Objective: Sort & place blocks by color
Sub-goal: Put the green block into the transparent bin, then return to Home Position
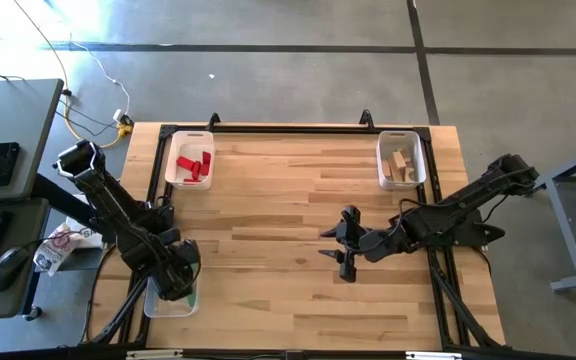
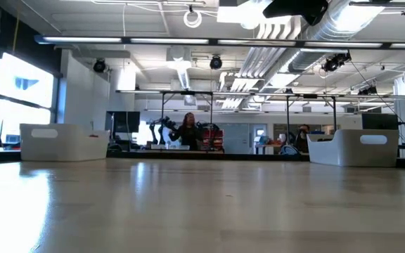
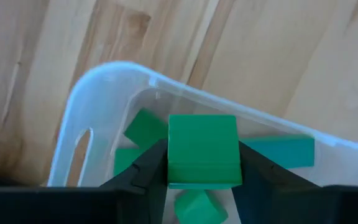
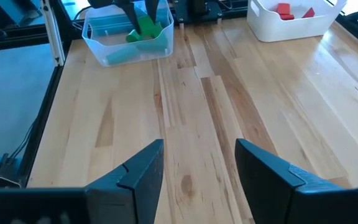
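My left gripper (image 3: pixel 202 175) hangs over the clear tray (image 3: pixel 104 87) at the table's near left corner, shut on a green block (image 3: pixel 202 149). Several green blocks (image 3: pixel 143 127) lie inside that tray. In the right wrist view the same tray (image 4: pixel 127 37) shows far off, with the left gripper's green block (image 4: pixel 145 28) above it. My right gripper (image 4: pixel 199 168) is open, hovering over bare wood right of the table's middle (image 1: pixel 346 243). Red blocks (image 1: pixel 194 165) lie in the white tray at the far left, plain wood blocks (image 1: pixel 400 166) in the white tray at the far right. My left gripper pinches the green block (image 3: pixel 202 168) between its two fingers, one on each of two opposite side faces. The fingers come from above, pointing down into the clear tray. The block is lifted clear of the blocks beneath it and sits level.
The white tray with red blocks (image 1: pixel 190 158) and the white tray with wood blocks (image 1: pixel 401 160) stand at the table's far edge. A black frame rail (image 1: pixel 288 128) runs round the table. In the low view both white trays (image 2: pixel 63 142) (image 2: pixel 353 147) show, with people far behind.
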Controlling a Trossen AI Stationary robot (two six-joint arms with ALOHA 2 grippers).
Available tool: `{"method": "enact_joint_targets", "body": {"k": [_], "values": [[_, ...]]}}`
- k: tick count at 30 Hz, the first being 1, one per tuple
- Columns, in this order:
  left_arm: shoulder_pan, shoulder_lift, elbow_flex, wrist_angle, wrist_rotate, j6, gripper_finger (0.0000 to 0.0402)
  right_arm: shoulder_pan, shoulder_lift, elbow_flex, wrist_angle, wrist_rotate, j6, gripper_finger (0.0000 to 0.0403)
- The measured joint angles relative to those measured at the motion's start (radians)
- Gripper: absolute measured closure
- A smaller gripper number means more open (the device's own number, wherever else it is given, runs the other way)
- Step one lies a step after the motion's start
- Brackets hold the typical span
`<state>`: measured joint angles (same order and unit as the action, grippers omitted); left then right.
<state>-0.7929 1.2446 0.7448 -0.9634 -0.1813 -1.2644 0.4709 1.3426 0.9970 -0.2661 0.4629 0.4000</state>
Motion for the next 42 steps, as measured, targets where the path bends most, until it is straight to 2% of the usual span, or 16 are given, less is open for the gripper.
{"method": "enact_joint_targets", "body": {"k": [12, 16, 22, 27, 31, 36, 42], "values": [[0.0, 0.0, 0.0, -0.002, 0.03, -0.029, 0.0202, 0.0, 0.0, 0.0, 0.0, 0.008, -0.027, 0.0217], [0.0, 0.0, 0.0, 0.024, 0.013, 0.017, 0.0194, 0.0, 0.0, 0.0, 0.0, 0.009, -0.071, 0.0217], [0.051, -0.02, 0.0, 0.222, -0.083, 0.223, 0.0197, 0.0, 0.0, 0.0, 0.0, 0.024, -0.153, 0.0217], [0.187, -0.052, 0.0, 0.38, -0.129, 0.454, 0.0197, -0.002, -0.005, 0.0, -0.002, 0.106, -0.202, 0.0217], [0.305, -0.079, 0.0, 0.476, -0.13, 0.641, 0.0197, -0.022, -0.017, 0.0, -0.006, 0.102, -0.225, 0.0217], [0.409, -0.138, 0.0, 0.523, -0.13, 0.812, 0.0197, -0.063, -0.076, 0.0, -0.054, 0.078, -0.224, 0.0217], [0.467, -0.242, 0.0, 0.521, -0.166, 0.923, 0.0197, -0.1, -0.204, 0.0, -0.147, 0.076, -0.236, 0.0217]]}}
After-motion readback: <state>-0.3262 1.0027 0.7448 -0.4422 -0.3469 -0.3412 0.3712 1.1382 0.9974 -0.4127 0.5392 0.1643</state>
